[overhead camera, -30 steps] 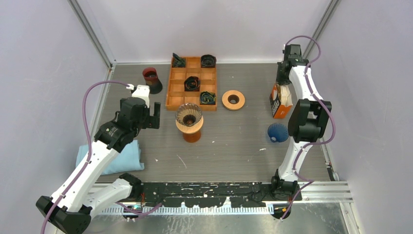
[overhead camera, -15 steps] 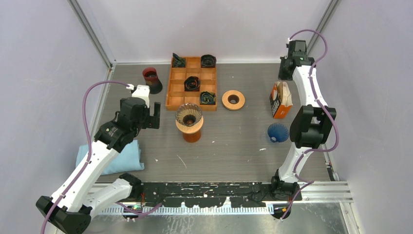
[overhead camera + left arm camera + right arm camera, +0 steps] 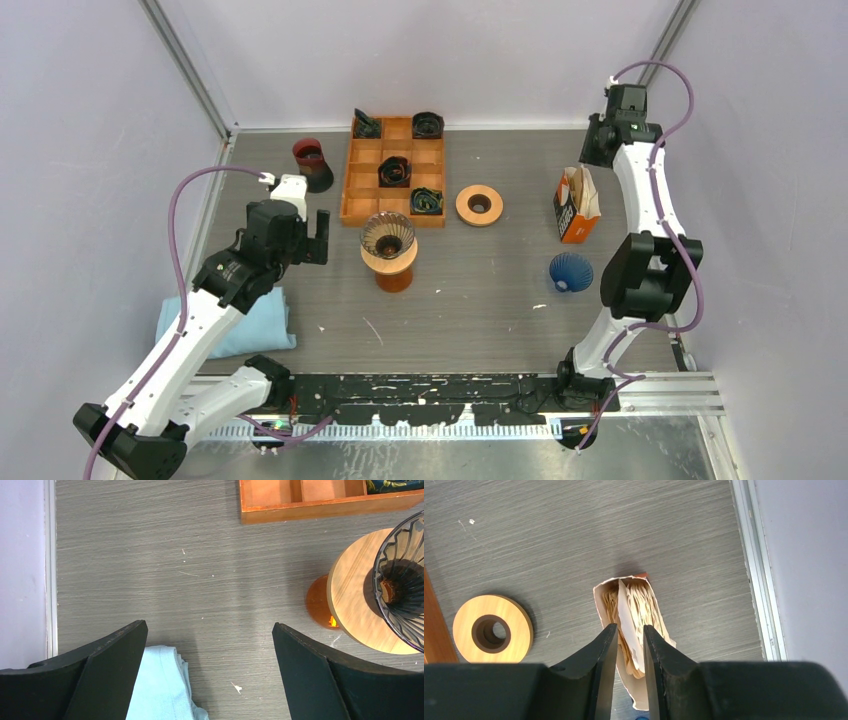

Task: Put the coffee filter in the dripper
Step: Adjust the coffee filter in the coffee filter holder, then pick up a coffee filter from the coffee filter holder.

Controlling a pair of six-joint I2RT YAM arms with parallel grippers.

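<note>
1. The coffee filters (image 3: 638, 611) stand bunched in an open orange pack (image 3: 576, 205) at the right side of the table, well apart from the dripper (image 3: 388, 236).
2. The right gripper (image 3: 629, 628) hangs above the pack with only a narrow slit between its fingers. I cannot tell whether a filter is pinched there.
3. The glass dripper sits on its wooden stand (image 3: 350, 605), just in front of the wooden tray (image 3: 355, 190).
4. The left gripper (image 3: 208, 626) is spread wide and holds nothing, over bare table between the blue cloth (image 3: 157, 680) and the dripper.

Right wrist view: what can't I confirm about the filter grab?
Right wrist: whether the right gripper pinches a sheet from the filter pack; its fingers cover the contact.
Top external: jaws too small, hidden under the wrist.
Left wrist: dripper cut by the right edge.
</note>
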